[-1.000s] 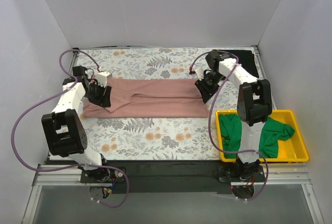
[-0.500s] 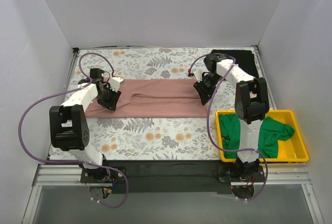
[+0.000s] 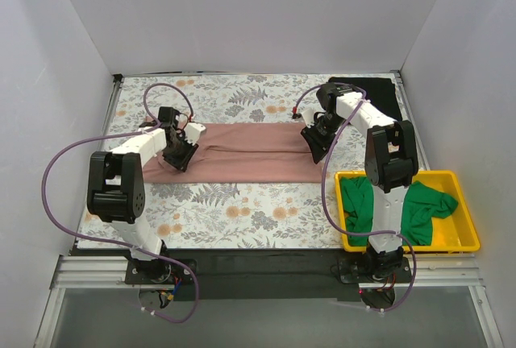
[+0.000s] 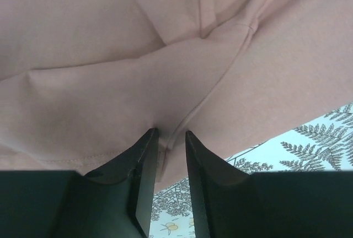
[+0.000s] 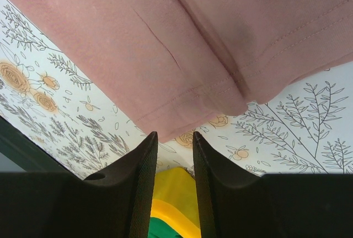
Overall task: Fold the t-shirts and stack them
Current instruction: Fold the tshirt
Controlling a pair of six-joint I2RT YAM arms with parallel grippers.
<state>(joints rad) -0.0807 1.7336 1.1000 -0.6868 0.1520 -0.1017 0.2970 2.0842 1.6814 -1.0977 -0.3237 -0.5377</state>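
Observation:
The dusty pink t-shirt [image 3: 250,151] lies as a long folded strip across the floral table. My left gripper [image 3: 182,151] is over its left end, and in the left wrist view [image 4: 168,133] it is closing on a pinch of the pink cloth [image 4: 165,67]. My right gripper [image 3: 316,143] is at the strip's right end. In the right wrist view [image 5: 175,134] its jaws are narrowly apart with nothing between them, and the pink hem [image 5: 182,56] is just past the tips. The black t-shirt [image 3: 380,93] lies at the back right. The green t-shirt [image 3: 425,207] is in the bin.
The yellow plastic bin [image 3: 403,245] stands at the front right next to the right arm's base, and it shows between the jaws in the right wrist view [image 5: 176,194]. White walls close the table on three sides. Purple cables loop around both arms.
My left gripper has moved right, drawing the pink shirt's left end with it, so the strip looks shorter on the left. The right gripper has barely moved.

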